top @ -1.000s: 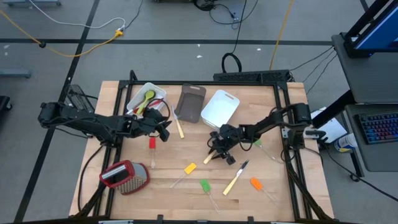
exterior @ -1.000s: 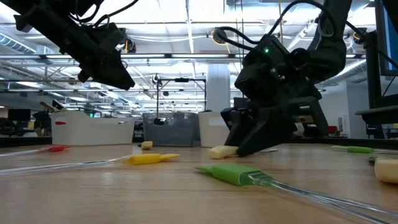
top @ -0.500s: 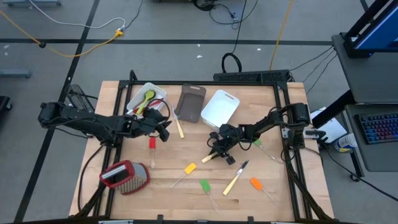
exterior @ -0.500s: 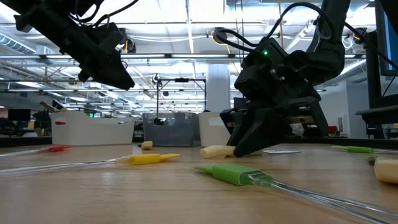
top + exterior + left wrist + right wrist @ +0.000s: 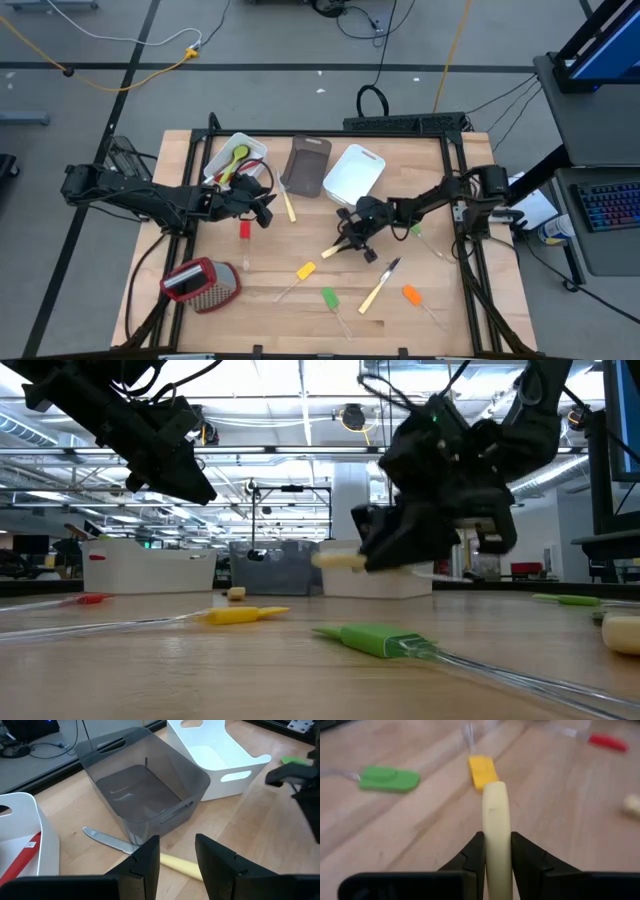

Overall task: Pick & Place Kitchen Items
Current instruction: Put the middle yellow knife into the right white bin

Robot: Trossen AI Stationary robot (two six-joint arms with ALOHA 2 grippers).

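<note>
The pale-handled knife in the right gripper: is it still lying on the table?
No. In the low view the knife hangs clear above the wood, clamped in the right gripper.

Overhead view of a wooden table with two dark arms. The left arm reaches in from nine o'clock; its gripper hangs left of centre, just beside a pale-handled knife and above a red spatula. The right arm comes from three o'clock; its gripper sits near centre, with a pale handle sticking out from it. Toward twelve o'clock stand a white tub holding green utensils, a dark tub and another white tub. A red-topped grater lies at seven o'clock. Yellow, green and orange spatulas and a second knife lie toward six o'clock.
</note>
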